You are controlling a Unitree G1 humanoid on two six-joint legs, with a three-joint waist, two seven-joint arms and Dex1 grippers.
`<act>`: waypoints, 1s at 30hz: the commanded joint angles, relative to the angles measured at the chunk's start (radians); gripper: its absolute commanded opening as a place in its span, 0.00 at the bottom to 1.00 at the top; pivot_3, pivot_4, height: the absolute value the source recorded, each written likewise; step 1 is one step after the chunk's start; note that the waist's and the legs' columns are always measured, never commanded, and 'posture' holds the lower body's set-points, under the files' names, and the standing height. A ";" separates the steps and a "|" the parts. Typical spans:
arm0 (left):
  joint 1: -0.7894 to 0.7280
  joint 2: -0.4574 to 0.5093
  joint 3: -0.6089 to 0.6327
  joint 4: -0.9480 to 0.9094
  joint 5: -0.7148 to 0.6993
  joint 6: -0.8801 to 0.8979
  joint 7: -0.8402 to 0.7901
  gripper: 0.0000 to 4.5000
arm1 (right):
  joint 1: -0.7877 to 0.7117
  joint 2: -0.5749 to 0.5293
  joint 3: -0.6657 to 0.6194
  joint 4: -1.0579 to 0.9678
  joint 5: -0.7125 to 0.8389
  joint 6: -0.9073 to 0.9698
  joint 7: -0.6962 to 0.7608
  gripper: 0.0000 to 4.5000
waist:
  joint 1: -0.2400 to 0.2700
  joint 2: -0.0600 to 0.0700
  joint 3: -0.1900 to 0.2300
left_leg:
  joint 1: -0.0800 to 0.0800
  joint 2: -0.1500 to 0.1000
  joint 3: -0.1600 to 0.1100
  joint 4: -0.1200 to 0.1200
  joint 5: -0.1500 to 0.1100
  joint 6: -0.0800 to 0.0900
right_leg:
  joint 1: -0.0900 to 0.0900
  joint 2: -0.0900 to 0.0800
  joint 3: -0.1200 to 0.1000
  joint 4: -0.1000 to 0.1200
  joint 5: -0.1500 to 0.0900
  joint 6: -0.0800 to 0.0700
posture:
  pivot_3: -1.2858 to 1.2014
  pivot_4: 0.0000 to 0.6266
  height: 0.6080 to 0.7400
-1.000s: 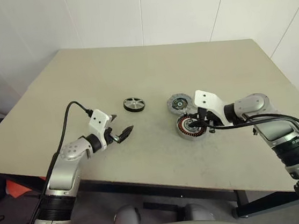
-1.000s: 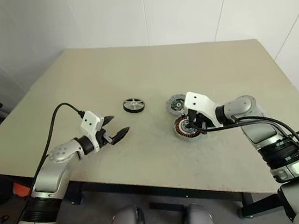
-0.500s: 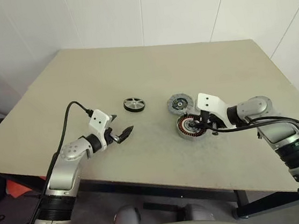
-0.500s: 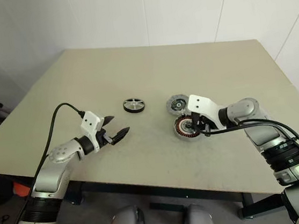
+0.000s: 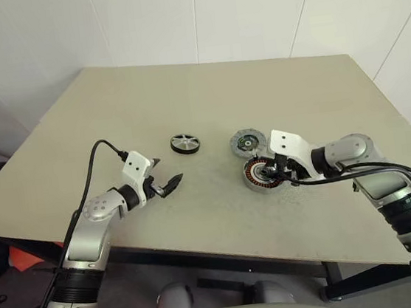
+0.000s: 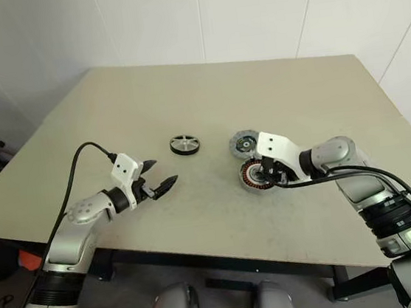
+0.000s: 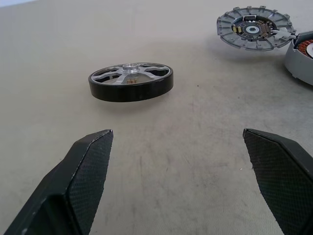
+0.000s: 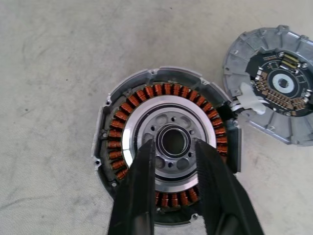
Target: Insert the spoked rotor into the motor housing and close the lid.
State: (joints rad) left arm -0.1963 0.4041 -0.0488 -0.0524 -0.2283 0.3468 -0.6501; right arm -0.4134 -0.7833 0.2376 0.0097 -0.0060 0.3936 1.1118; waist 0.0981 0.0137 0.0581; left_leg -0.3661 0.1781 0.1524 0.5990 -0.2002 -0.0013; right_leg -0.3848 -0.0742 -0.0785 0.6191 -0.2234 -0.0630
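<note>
The spoked rotor (image 5: 184,143), a black wheel with silvery spokes, lies flat on the table, also ahead of my left gripper in the left wrist view (image 7: 130,81). My left gripper (image 5: 169,169) hovers open a short way before it, nothing between its fingers (image 7: 88,166). The motor housing (image 5: 260,174) lies open side up, its copper windings showing (image 8: 166,98). My right gripper (image 8: 174,144) hangs over its centre, open with the fingers a little apart on either side of the hub bore. The lid (image 5: 247,143) lies just behind the housing, touching its rim (image 8: 276,103).
The parts lie on a beige table (image 5: 207,102) whose front edge runs close under both arms. A white wall stands behind the table. A black cable (image 5: 93,174) loops off my left wrist.
My right forearm has settled slightly lower beside the housing. The left arm, rotor, housing and lid have kept still.
</note>
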 commanded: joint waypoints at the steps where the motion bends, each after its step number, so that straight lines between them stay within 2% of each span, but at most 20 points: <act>1: -0.015 0.004 0.009 -0.016 -0.003 -0.021 -0.004 1.00 | 0.010 -0.003 0.007 -0.035 0.006 -0.010 0.009 0.58 | 0.001 0.000 0.000 | 0.000 0.000 0.000 0.000 0.000 0.000 | 0.000 0.000 0.000 0.000 0.000 0.000 | 0.52 0.00 1.00; 3: -0.015 0.005 0.009 -0.015 -0.003 -0.021 -0.006 1.00 | 0.001 0.003 -0.005 -0.047 0.014 -0.006 0.001 0.73 | 0.001 0.000 0.000 | 0.000 0.000 0.000 0.000 0.000 0.000 | 0.000 0.000 0.000 0.000 0.000 0.000 | 0.52 0.00 1.00; 9: -0.021 0.005 0.009 -0.005 -0.001 -0.024 -0.010 1.00 | -0.037 0.027 -0.040 -0.071 0.061 0.033 -0.004 0.73 | -0.002 0.000 0.000 | -0.001 0.000 0.000 0.000 0.000 0.001 | -0.001 0.000 0.000 0.000 0.000 0.000 | 0.52 0.00 1.00; 12: -0.025 0.004 0.009 -0.001 0.001 -0.026 -0.011 1.00 | -0.056 0.038 -0.044 -0.047 0.068 0.051 -0.016 0.60 | -0.002 0.000 0.000 | 0.000 0.000 0.000 0.000 0.000 0.000 | -0.001 0.000 0.000 0.000 0.000 0.000 | 0.52 0.00 1.00; 20: -0.028 0.005 0.011 0.001 0.005 -0.026 -0.010 1.00 | -0.061 0.036 -0.023 -0.016 0.052 0.056 -0.026 0.01 | 0.000 0.000 0.000 | -0.001 0.000 0.000 0.000 0.000 0.000 | 0.000 0.000 0.000 0.000 0.000 0.000 | 0.52 0.00 1.00; 30: -0.029 0.006 0.012 0.001 0.007 -0.027 -0.013 1.00 | -0.030 0.006 0.004 -0.016 0.023 0.028 -0.006 0.01 | 0.000 0.000 0.000 | 0.000 0.000 0.000 0.000 0.000 0.000 | 0.000 0.000 0.000 0.000 0.000 0.000 | 0.52 0.00 1.00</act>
State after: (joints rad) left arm -0.2025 0.4044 -0.0485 -0.0413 -0.2196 0.3443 -0.6622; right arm -0.4420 -0.7627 0.2445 0.0036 0.0212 0.4387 1.1060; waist 0.0979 0.0136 0.0581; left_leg -0.3665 0.1781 0.1523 0.5990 -0.2002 -0.0011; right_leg -0.3853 -0.0741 -0.0786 0.6193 -0.2234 -0.0632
